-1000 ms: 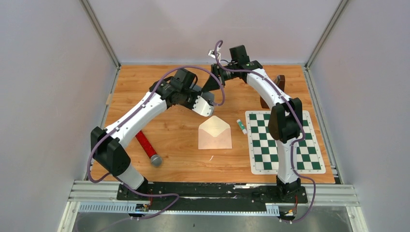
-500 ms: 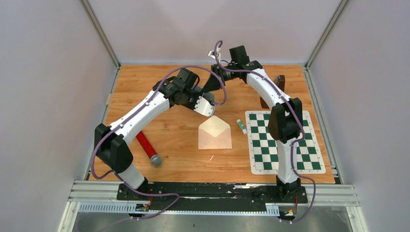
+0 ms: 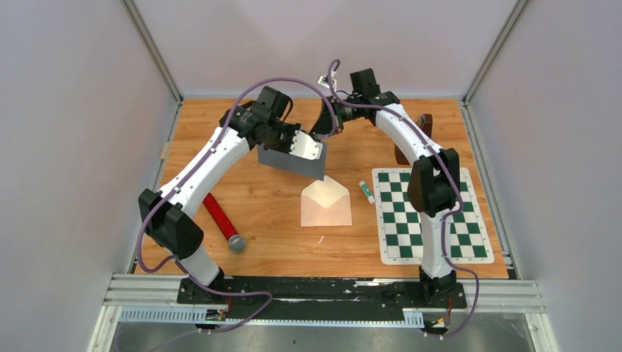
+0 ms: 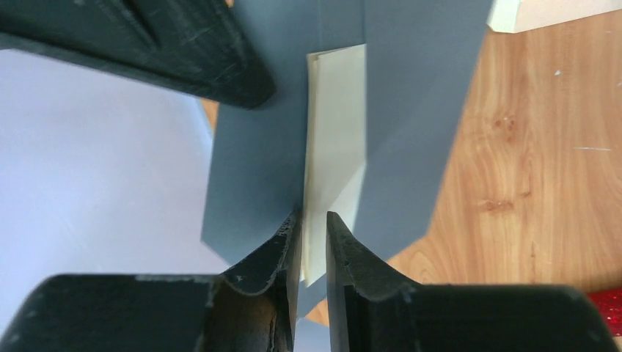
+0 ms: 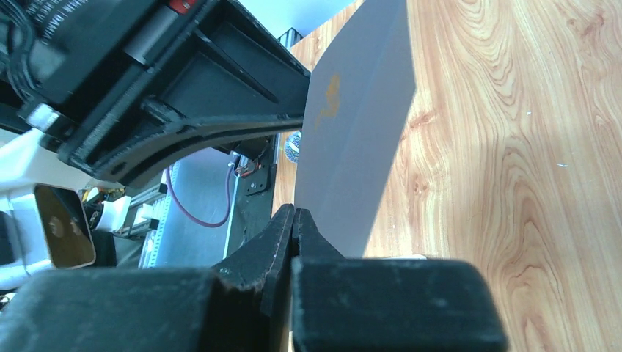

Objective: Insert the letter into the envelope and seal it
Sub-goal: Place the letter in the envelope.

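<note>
On the wooden table (image 3: 271,220), left of the chessboard mat (image 3: 429,216), the grey letter (image 3: 287,162) hung tilted in the air above and just behind the open-flapped envelope (image 3: 326,204), which lay flat mid-table. The left gripper (image 4: 314,229) was clamped on the letter's edge, a cream sheet showing inside the fold. The right gripper (image 5: 294,218) had its fingers pressed together right at the letter's far edge, though whether they actually pinched it was hard to tell

You'll find no legible text; the gold mark (image 5: 328,99) on the grey letter (image 5: 352,161) is perhaps an emblem.
</note>
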Robot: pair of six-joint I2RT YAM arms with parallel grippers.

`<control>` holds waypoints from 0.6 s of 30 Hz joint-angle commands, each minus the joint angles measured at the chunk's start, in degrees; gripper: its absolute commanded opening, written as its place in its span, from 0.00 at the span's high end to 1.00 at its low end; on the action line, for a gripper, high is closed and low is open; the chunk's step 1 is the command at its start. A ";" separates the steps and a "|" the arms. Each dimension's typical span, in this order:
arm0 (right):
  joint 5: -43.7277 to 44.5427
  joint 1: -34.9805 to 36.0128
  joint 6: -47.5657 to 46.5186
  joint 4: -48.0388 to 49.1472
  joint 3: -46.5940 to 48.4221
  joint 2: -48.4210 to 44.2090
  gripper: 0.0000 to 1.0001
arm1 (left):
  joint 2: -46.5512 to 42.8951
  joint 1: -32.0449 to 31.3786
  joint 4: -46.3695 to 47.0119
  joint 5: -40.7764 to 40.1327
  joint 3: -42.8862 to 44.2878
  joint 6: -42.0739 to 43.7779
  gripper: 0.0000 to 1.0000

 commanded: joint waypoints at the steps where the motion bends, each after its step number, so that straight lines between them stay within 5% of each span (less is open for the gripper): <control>1: -2.57 -0.24 0.58 2.51 1.99 -0.05 1.00 | 1.08 0.00 -2.56 2.78 1.60 -2.05 0.72; 18: -2.46 -0.57 2.99 3.47 0.56 -1.11 1.00 | 1.68 0.15 -0.37 1.04 -0.77 -4.29 0.76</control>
